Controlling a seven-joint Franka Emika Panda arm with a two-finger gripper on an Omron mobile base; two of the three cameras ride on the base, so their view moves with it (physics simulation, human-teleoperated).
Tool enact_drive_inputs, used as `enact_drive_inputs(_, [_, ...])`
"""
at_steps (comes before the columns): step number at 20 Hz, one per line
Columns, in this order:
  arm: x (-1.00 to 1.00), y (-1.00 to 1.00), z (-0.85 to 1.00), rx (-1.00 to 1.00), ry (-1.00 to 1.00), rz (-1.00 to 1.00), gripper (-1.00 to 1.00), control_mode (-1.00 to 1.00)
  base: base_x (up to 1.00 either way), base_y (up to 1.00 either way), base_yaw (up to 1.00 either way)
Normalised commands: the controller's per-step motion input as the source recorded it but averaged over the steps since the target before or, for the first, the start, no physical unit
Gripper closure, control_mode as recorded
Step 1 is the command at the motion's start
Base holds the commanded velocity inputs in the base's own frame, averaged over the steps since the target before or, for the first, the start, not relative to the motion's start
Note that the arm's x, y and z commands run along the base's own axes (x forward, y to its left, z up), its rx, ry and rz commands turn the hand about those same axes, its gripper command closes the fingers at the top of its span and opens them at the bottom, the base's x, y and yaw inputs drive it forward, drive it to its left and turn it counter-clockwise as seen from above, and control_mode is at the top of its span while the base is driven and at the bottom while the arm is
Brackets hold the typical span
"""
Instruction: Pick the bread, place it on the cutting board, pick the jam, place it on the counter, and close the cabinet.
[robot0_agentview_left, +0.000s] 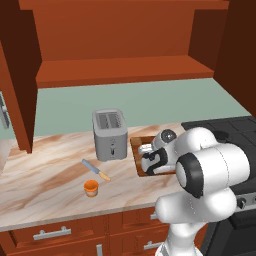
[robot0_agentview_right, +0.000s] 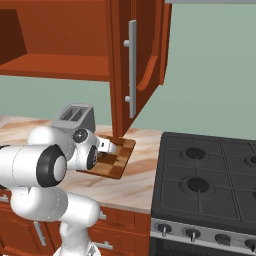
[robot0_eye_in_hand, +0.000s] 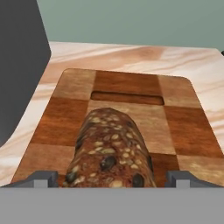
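bread (robot0_eye_in_hand: 111, 151) lies flat on the cutting board (robot0_eye_in_hand: 127, 83), long axis running straight away from the claw (robot0_eye_in_hand: 113, 180) toward the board's slot handle; claw wide, a finger standing off each flank of the loaf with a visible gap, so nothing is gripped; looks like the first placement is done.

next target by my read is the jam (robot0_agentview_left: 91, 187): sits upright on the counter (robot0_agentview_left: 40, 175) near the front edge, well to the arm's left of the board, past the knife (robot0_agentview_left: 96, 170) and forward of the toaster (robot0_agentview_left: 109, 134); jar is already on the counter, so that step may need little; can't tell more from here.

clearance: straight back and up off the loaf is free; toaster's dark side is close on the claw's left in the hand view, so avoid sweeping left low; open cabinet (robot0_agentview_right: 75, 40) door (robot0_agentview_right: 135, 70) hangs above the board's far end, its lower edge is the thing to miss on the lift; stove (robot0_agentview_right: 210, 180) borders the counter on the right.
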Motion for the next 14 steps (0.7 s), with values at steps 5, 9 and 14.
enact_drive_inputs(5, [0.0, -0.07, 0.0, 0.0, 0.0, 0.0, -1.0, -1.0, 0.0, 0.0, 0.0])
enact_drive_inputs(9, [0.0, -0.12, 0.0, 0.0, 0.0, 0.0, -1.0, -1.0, 0.0, 0.0, 0.0])
enact_drive_inputs(14, [0.0, -0.13, 0.0, 0.0, 0.0, 0.0, -1.0, -1.0, 0.0, 0.0, 0.0])
